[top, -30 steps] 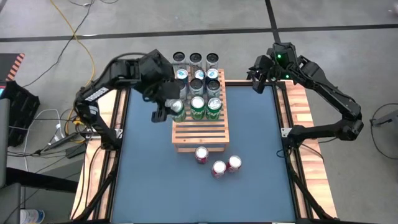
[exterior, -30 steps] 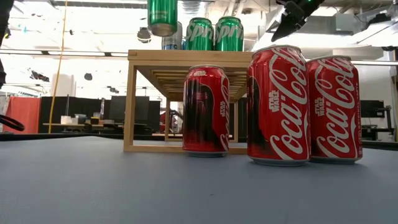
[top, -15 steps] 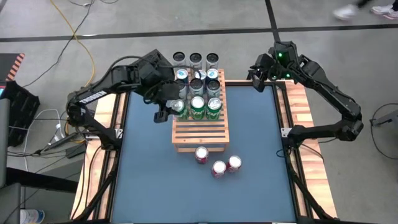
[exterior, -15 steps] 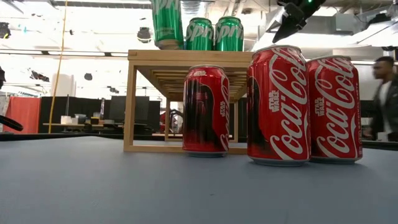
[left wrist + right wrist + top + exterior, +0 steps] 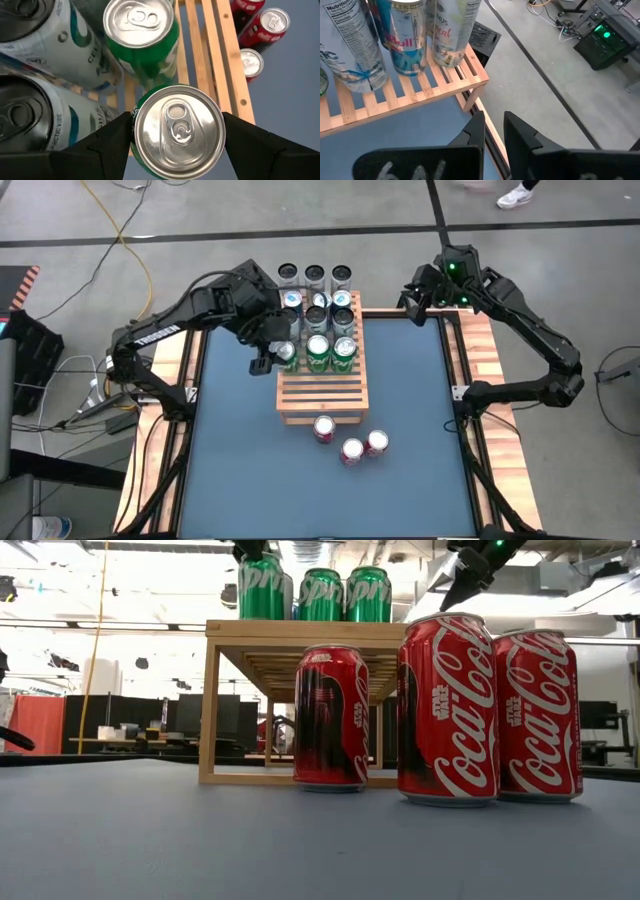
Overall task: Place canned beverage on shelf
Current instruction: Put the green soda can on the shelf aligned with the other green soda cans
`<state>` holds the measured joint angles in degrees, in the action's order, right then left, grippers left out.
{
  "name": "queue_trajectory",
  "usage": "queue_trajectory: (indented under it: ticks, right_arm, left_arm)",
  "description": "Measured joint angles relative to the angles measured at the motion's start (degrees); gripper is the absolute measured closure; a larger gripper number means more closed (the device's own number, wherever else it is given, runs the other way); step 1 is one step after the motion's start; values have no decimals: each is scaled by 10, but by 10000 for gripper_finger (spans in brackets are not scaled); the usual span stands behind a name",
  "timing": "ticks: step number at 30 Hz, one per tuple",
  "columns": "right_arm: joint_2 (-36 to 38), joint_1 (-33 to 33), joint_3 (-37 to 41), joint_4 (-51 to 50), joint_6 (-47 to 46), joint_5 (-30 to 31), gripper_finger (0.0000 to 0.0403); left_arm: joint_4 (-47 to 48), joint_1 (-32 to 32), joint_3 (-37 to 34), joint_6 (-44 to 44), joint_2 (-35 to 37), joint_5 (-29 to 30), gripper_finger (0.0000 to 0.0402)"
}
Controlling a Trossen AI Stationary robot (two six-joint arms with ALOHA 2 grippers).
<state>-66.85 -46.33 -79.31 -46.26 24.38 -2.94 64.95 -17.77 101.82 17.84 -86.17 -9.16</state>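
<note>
Cans everywhere, and on the far left the left tool (image 5: 274, 352) hung over the shelf's (image 5: 322, 395) nine o'clock edge, its fingers (image 5: 102, 145) spread either side of a green can (image 5: 287, 355) and pinching it. From the left wrist camera that green can's silver lid sat squarely between the dark fingers. Low down, it stood upright at the left end of the shelf top, its base at the slats, though contact could not be confirmed. Just beside it toward three o'clock, two more green cans (image 5: 331, 352) made a row. Behind them, toward twelve o'clock, taller pale cans (image 5: 317, 309) crowded the back of the shelf. On the blue table (image 5: 240, 460), close to the shelf's six o'clock edge, three red cola cans (image 5: 350, 442) stood upright, two of them touching. Off at the two o'clock corner of the table, the right tool (image 5: 413, 298) waited well apart from everything, fingers (image 5: 517, 132) nearly pressed together, gripping nothing.
</note>
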Motion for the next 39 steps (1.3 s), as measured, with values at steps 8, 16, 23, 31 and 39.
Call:
queue_trajectory:
  ticks: [8,16,23,31,39]
  right_arm:
    - [0,0,0,0,0,0,339]
    - [0,0,0,0,1,0,339]
    - [0,0,0,0,1,0,339]
    - [0,0,0,0,1,0,339]
    - [0,0,0,0,1,0,339]
  left_arm:
    - [-11,-30,0,25,0,-16,145]
    - [-18,-33,-1,27,-1,-40,145]
    - [-39,-34,-40,29,0,-39,145]
    - [-55,-33,-45,29,1,-37,145]
    - [-57,-34,-45,8,0,-32,112]
